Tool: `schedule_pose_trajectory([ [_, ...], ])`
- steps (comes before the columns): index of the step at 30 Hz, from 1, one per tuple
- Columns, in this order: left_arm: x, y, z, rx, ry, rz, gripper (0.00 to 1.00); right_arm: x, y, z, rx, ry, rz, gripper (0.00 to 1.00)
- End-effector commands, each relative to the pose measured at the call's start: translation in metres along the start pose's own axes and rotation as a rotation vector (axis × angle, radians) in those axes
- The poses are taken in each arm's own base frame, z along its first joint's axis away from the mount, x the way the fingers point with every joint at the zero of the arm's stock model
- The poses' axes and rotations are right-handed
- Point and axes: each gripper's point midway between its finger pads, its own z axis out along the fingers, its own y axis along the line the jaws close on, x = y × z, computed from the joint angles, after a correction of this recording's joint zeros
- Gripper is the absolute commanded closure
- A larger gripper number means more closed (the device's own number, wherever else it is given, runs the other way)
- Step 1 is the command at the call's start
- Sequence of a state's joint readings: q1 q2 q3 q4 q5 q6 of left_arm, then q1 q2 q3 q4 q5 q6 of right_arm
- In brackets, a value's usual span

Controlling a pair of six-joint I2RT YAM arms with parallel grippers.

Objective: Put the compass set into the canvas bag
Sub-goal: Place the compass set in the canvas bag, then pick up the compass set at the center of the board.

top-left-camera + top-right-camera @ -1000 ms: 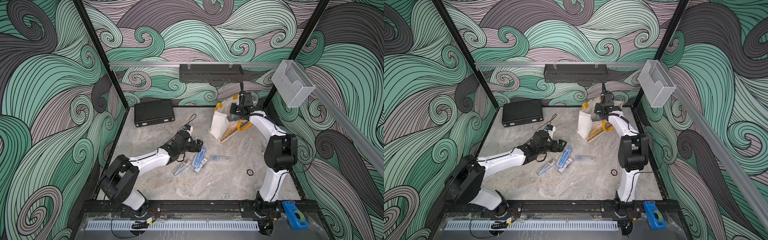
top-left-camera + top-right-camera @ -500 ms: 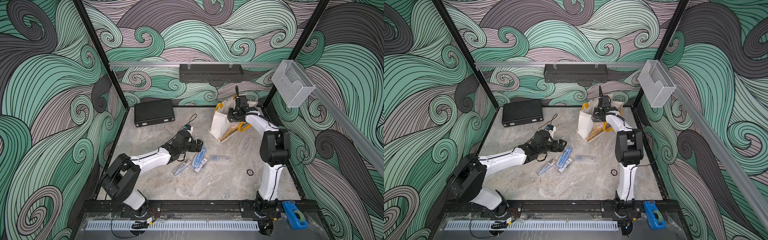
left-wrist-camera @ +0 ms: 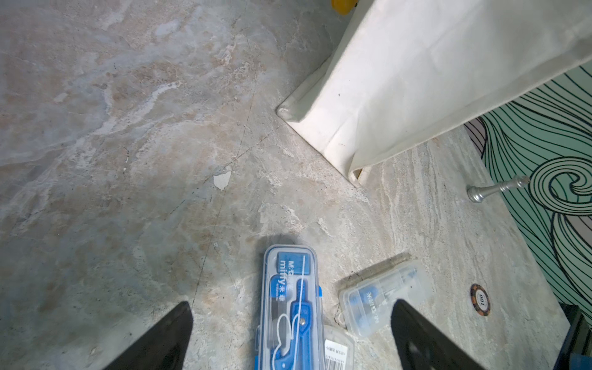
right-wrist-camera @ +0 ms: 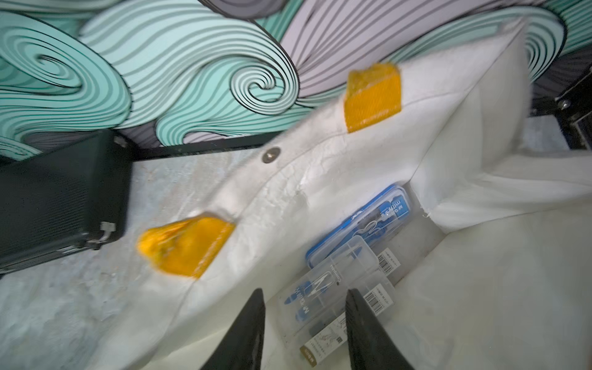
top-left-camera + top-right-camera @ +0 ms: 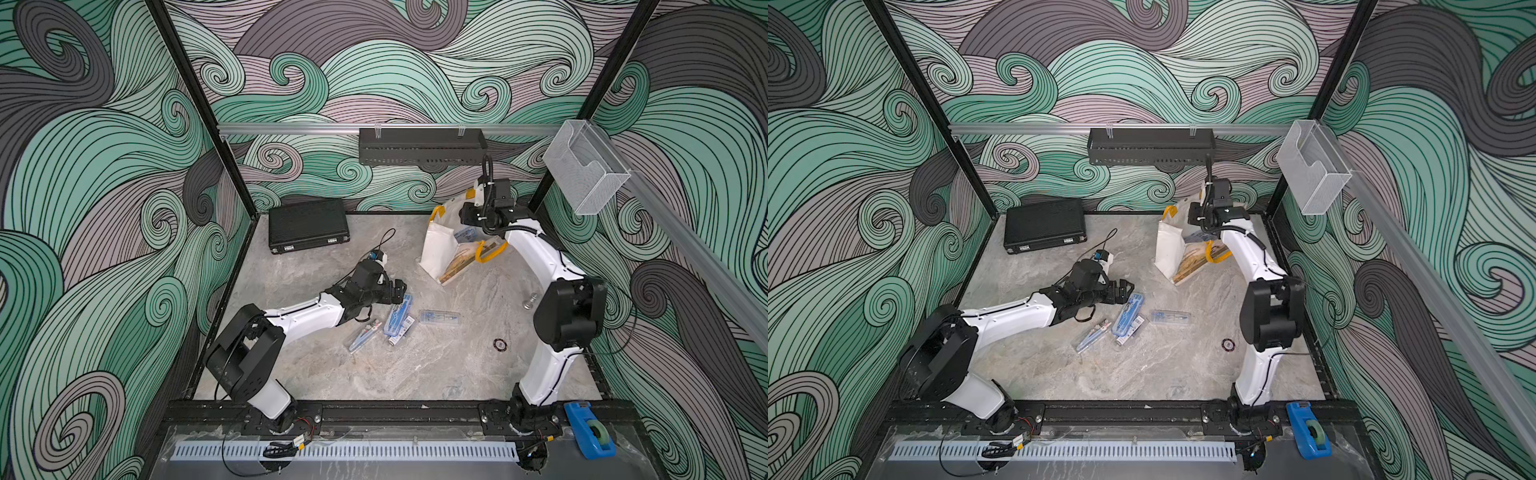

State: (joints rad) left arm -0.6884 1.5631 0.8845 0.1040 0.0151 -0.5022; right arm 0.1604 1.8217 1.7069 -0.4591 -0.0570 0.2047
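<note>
The bag (image 5: 436, 249) sits at the back right of the tabletop (image 5: 415, 374). Its mouth is open. The right tool (image 4: 305, 293) is at the mouth of the bag, pointing in. Its two fingers are a little apart and pinch nothing.

The right wrist view looks down into the bag. At the bottom lies a blue case (image 4: 378, 217) with a compass in it. A clear case (image 4: 323, 294) lies partly on top of the blue one, right under the tool.

More compass sets lie on the tabletop near the middle. The left tool (image 3: 291, 302) hangs just above one of them, a blue set (image 3: 282, 288). Its fingers are spread wide, one on each side of that set, and do not touch it. A clear set (image 3: 381, 298) lies just beside the blue set, on the side near the right arm. A thin set (image 5: 365, 336) lies on the other side, near the left arm. One more case with a bar code peeks out from under the blue set.

A black briefcase (image 5: 307, 224) lies shut at the back left, well apart from the bag. A small round chip (image 5: 500, 344) lies near the right arm.
</note>
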Motion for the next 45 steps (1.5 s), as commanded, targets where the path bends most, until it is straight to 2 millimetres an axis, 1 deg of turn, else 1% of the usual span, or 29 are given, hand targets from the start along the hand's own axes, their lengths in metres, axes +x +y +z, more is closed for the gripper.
schedule_pose_trajectory([
  [1,-0.009,-0.001,0.000,-0.018,0.004,0.014,0.03,-0.001,0.028,-0.033,-0.081,-0.028,-0.054,0.57],
  [5,-0.007,0.003,0.000,-0.050,0.034,0.029,0.03,0.014,0.064,-0.064,-0.173,-0.036,-0.108,0.57],
  [7,-0.003,0.004,0.001,-0.057,0.059,0.039,0.03,0.028,0.084,-0.076,-0.221,-0.021,-0.149,0.56],
  [9,0.001,0.005,0.000,-0.062,0.085,0.050,0.04,0.045,0.106,-0.085,-0.277,0.003,-0.198,0.56],
  [12,0.009,0.004,-0.002,-0.055,0.125,0.078,0.05,0.074,0.131,-0.093,-0.350,0.057,-0.239,0.56],
  [15,0.023,0.004,-0.005,-0.048,0.191,0.111,0.06,0.110,0.145,-0.090,-0.396,0.142,-0.240,0.56],
  [18,0.040,0.001,-0.009,-0.042,0.260,0.123,0.06,0.145,0.148,-0.081,-0.394,0.229,-0.231,0.55],
  [21,0.057,-0.004,-0.014,-0.040,0.331,0.141,0.06,0.174,0.141,-0.070,-0.359,0.309,-0.204,0.55],
  [24,0.069,-0.006,-0.019,-0.081,0.367,0.179,0.05,0.195,0.128,-0.058,-0.304,0.366,-0.172,0.55],
  [27,0.079,-0.009,-0.025,-0.106,0.410,0.221,0.04,0.211,0.122,-0.051,-0.277,0.412,-0.160,0.55],
  [30,0.088,-0.004,-0.027,-0.169,0.449,0.272,0.03,0.219,0.119,-0.045,-0.263,0.435,-0.156,0.55],
  [33,0.093,0.003,-0.025,-0.221,0.484,0.298,0.03,0.223,0.117,-0.041,-0.251,0.444,-0.156,0.55],
  [37,0.098,0.003,-0.018,-0.233,0.515,0.319,0.03,0.224,0.117,-0.037,-0.246,0.446,-0.156,0.54],
  [41,0.101,0.006,-0.011,-0.253,0.546,0.337,0.03,0.226,0.115,-0.034,-0.235,0.452,-0.158,0.54],
  [45,0.098,0.016,-0.006,-0.326,0.551,0.339,0.03,0.228,0.113,-0.033,-0.224,0.455,-0.160,0.54],
])
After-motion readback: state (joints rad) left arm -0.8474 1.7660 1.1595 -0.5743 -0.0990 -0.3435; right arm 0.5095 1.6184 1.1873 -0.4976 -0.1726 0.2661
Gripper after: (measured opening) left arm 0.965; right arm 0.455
